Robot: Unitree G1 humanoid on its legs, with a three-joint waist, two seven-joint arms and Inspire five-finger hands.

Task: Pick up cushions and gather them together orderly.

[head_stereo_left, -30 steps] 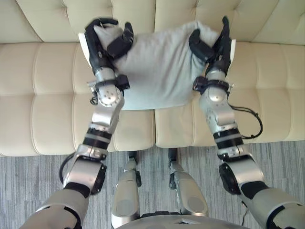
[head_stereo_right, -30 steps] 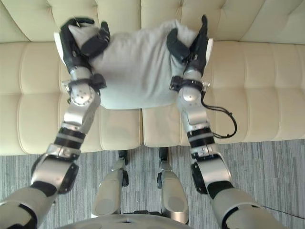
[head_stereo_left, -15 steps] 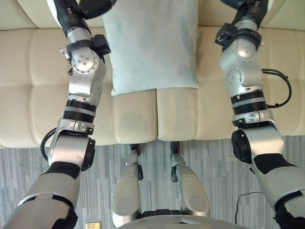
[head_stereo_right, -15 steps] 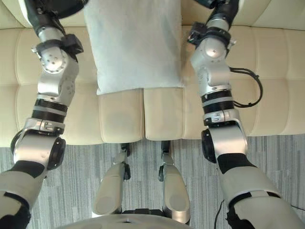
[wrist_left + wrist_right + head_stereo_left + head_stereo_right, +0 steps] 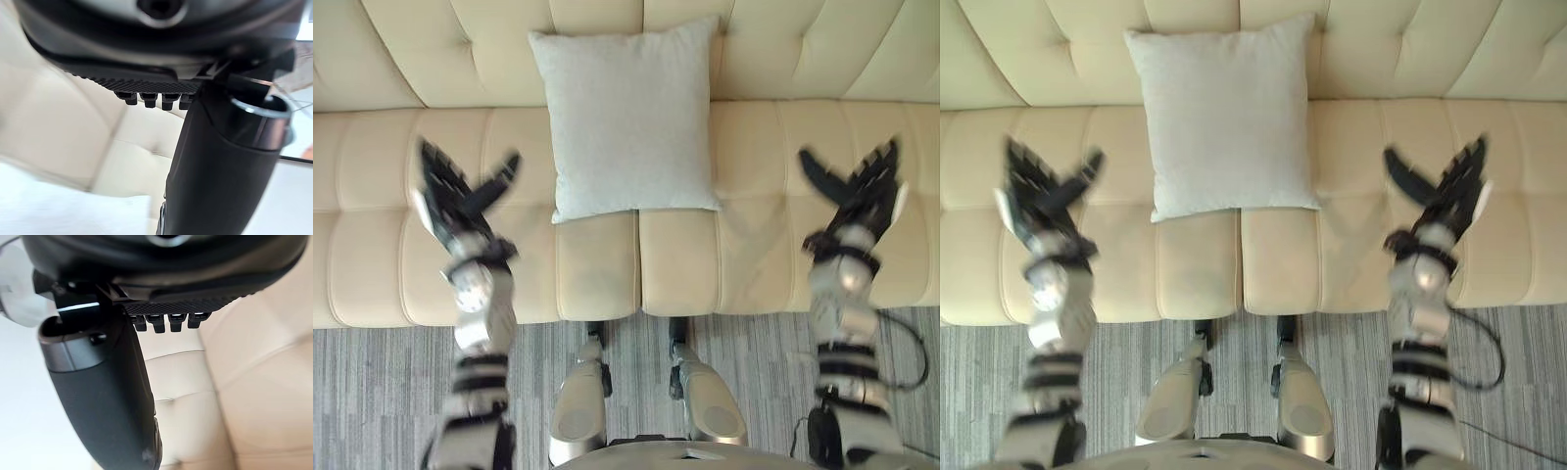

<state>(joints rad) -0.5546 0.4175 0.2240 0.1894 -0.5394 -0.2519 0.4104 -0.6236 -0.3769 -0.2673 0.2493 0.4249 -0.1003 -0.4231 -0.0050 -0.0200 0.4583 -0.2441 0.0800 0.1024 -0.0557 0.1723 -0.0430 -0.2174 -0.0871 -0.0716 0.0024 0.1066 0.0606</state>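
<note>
I am holding my left hand (image 5: 455,208) above the sofa (image 5: 773,59) seat with its fingers straight and fanned apart, gripping nothing. My right hand (image 5: 858,204) is hovering over the seat on the other side, its fingers splayed the same way and also holding nothing. Between them the pale grey cushion (image 5: 628,117) is standing upright, leaning back against the sofa's cream backrest, its lower edge resting on the seat right across the seam where the two seat pads meet. Both hands are hanging well apart from the cushion, one to each side of it. A grey striped carpet (image 5: 372,392) is lying in front of the sofa.
</note>
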